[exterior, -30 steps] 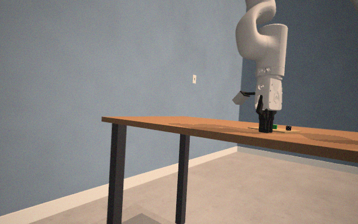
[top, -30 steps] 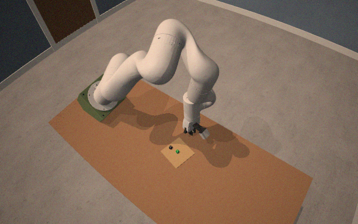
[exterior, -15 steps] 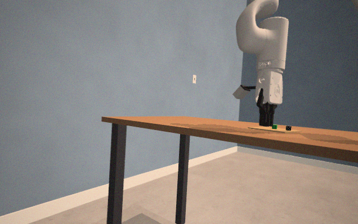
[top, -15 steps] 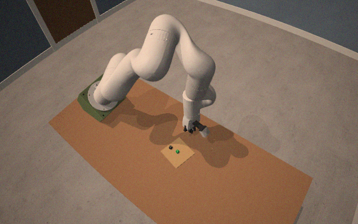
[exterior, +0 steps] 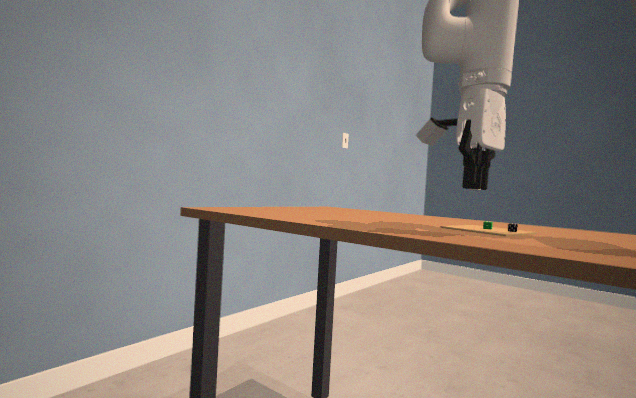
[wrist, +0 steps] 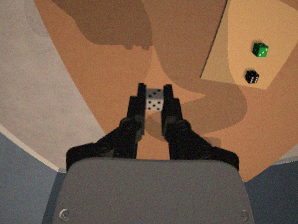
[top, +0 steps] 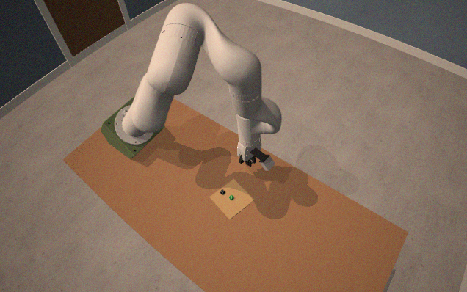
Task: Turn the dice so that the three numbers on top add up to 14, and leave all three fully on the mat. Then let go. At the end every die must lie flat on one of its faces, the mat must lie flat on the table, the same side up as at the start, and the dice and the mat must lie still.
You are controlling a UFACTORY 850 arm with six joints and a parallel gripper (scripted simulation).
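Observation:
My gripper [top: 247, 161] [exterior: 474, 186] [wrist: 154, 94] is shut on a white die [wrist: 154, 102] with black pips and holds it high above the table, off to the side of the mat. The die shows only in the wrist view, between the fingertips. The tan mat [top: 239, 207] [exterior: 462, 228] [wrist: 280, 23] lies flat on the brown table [top: 183, 227] [exterior: 350, 227]. On it lie a green die [top: 231, 197] [exterior: 487, 225] [wrist: 260, 48] and a black die [top: 222, 191] [exterior: 512, 227] [wrist: 252, 76], a little apart. Their top numbers are too small to read.
The arm's green base [top: 121, 141] is bolted at the middle of the table's far left short edge. The arm's shadows fall over the mat's back corner. The table edge runs close behind the gripper, with grey floor [top: 367, 110] beyond.

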